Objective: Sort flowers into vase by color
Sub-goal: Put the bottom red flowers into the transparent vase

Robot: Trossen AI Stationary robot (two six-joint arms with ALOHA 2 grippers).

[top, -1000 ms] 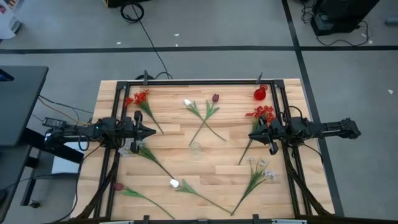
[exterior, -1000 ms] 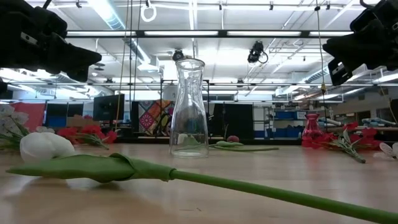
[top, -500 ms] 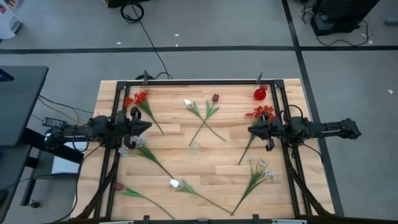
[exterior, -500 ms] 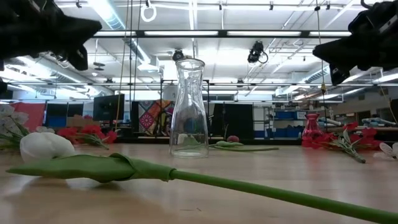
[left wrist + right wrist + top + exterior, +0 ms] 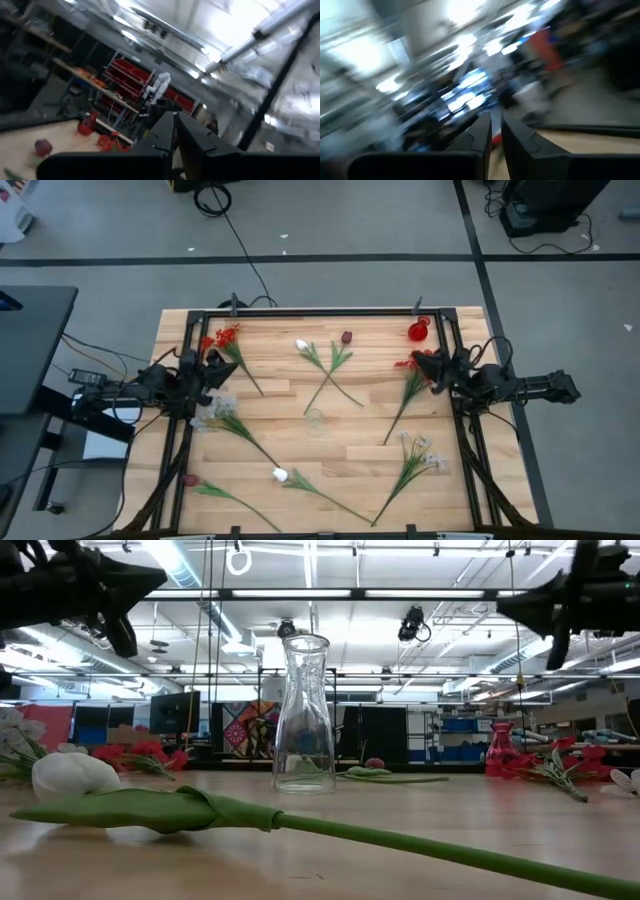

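My left fingers (image 5: 222, 367) hover nearly closed beside the red flowers (image 5: 226, 338); my right fingers (image 5: 424, 362), narrow too, hang over another red cluster (image 5: 412, 364).

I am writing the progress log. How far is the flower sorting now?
Nothing looks done: the clear glass vase at the table's middle stands empty, and the small red vase at the far right corner shows no stems. Nothing is in hand: the left gripper and right gripper are raised at the table's sides, jaws nearly closed on nothing. All is left: red blossoms, white bud, maroon tulip, pale spray lie on the table.
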